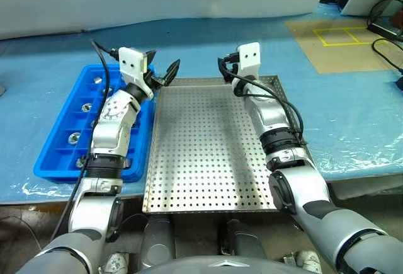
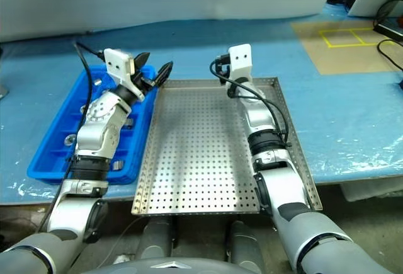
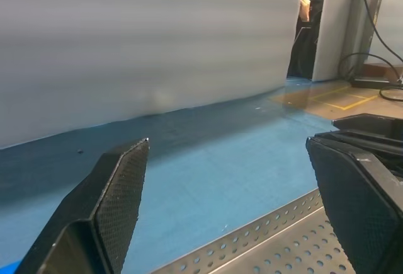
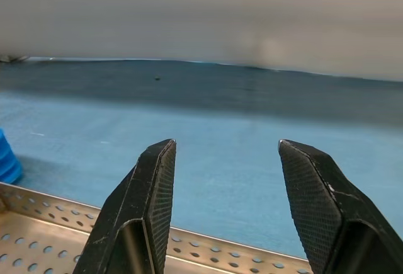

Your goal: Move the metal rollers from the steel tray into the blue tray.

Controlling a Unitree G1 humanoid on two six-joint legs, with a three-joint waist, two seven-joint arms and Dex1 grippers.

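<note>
The steel tray (image 1: 211, 154) lies on the blue surface (image 1: 352, 110). The blue tray (image 1: 63, 142) sits just beside it, holding metal rollers (image 1: 74, 138). The left gripper (image 1: 162, 72) hangs above the steel tray's far corner nearest the blue tray, jaws spread.

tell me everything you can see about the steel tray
The steel tray is a large, rectangular sheet of shiny silver metal, its floor perforated with rows of small holes inside a low rim. It lies flat on the blue-covered table, beside the blue tray. No metal rollers show on its visible floor. The right arm reaches over its right side; both grippers hover near its far edge, not touching it.
</note>
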